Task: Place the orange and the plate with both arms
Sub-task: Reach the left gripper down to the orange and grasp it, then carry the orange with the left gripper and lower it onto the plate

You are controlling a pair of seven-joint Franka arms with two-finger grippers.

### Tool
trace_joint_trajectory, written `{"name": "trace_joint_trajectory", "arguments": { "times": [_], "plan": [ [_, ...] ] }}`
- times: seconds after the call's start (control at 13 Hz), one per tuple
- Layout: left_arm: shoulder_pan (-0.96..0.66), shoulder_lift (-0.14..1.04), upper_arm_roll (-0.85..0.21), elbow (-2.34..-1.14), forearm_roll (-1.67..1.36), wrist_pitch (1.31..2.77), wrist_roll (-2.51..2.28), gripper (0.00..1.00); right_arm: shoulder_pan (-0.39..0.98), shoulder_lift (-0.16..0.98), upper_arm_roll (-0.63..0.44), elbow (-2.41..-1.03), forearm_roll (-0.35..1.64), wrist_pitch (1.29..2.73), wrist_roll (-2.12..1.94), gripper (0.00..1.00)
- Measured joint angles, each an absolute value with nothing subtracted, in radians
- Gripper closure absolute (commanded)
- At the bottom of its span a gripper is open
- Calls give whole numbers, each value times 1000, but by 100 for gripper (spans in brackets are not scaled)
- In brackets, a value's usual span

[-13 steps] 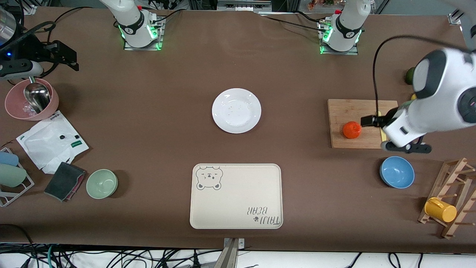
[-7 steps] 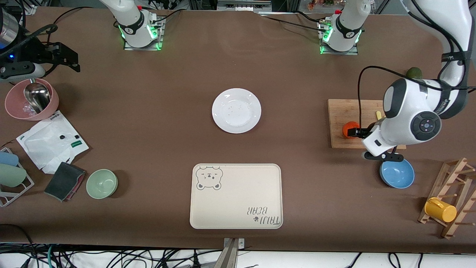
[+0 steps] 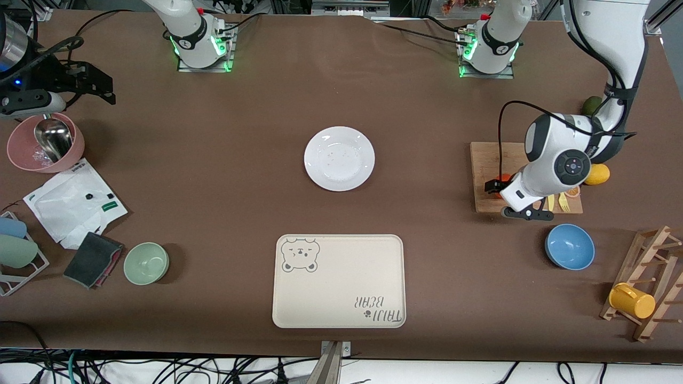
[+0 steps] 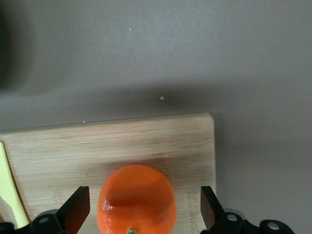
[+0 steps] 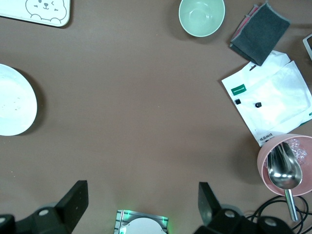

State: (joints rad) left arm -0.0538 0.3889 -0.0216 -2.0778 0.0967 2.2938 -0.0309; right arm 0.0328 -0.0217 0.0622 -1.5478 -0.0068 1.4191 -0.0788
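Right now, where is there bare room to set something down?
Free: the tray, and the brown cloth between plate and cutting board. Crowded: that board, with the orange between the left claw's open fingers.

Left arm: rises from its base at the far edge of the surface, reaches high toward its own end, then folds down with the wrist bent low. Left tool (image 4: 141, 214): lowered, fingers (image 4: 78, 207) spread wide and standing apart on either side of the orange (image 4: 136, 200), neither seen touching it.

Right arm: waiting, its base section showing at the far edge of the surface and its end section at the front view's top left. Right tool (image 5: 141, 204): held high, pointing down over bare surface near its own base, fingers (image 5: 75, 200) spread wide, holding nothing.
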Motion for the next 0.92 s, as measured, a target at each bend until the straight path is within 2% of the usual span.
{"name": "trace_joint_trajectory", "arguments": {
  "times": [0.38, 0.54, 0.61, 0.92],
  "plan": [
    [-53, 384, -21, -2151, 119, 2379, -31, 0, 33, -22, 61, -1548, -7, 1419, -79, 0],
    [-49, 384, -19, -2168, 119, 2393, -31, 48, 33, -22, 61, -1549, -7, 1419, -79, 0],
    [-43, 384, -18, -2169, 119, 2394, -31, 59, 33, -22, 61, -1549, -7, 1419, -79, 0],
    [-37, 380, -18, -2169, 119, 2395, -31, 64, 33, -22, 57, -1553, -7, 1419, -79, 0]
  ]
}}
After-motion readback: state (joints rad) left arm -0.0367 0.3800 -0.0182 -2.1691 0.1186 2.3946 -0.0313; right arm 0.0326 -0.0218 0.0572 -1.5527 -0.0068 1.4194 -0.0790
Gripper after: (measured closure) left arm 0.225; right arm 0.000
